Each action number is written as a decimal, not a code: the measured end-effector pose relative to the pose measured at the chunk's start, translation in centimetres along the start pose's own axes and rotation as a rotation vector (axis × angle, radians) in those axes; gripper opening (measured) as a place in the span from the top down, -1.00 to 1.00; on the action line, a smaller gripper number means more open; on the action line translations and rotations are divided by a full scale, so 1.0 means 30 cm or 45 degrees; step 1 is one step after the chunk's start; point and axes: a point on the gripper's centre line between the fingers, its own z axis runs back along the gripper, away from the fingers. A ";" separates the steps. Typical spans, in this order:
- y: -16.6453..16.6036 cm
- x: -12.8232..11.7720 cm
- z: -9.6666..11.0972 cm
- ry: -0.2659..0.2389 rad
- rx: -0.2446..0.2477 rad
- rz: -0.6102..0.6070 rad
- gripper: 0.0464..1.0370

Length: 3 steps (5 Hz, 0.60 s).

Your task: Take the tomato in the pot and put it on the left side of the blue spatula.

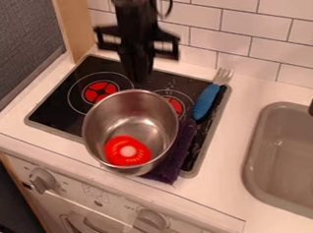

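"As I see it from here, the black stovetop (53, 110) spreads across the centre-left, with the grey sink (273, 156) at the right edge."

"And the gripper (140, 77)?"

"Upper centre, pointing down behind the metal pot (157, 119); it's blurred, so I can't tell whether it's open or closed."

"Beside the pot?"

"A purple cloth (179, 154), lower right of it, then the blue spatula (206, 102), right of centre."

"The tomato (127, 150)?"

"In the pot, down at its lower left."

Soft, fairly dim light glints inside the pot (131, 124).
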 end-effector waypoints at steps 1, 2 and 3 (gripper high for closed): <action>-0.003 0.030 -0.041 0.034 -0.021 0.035 0.93; -0.034 -0.035 -0.097 0.095 -0.004 0.042 0.62; -0.061 -0.123 -0.105 0.109 0.023 0.049 0.04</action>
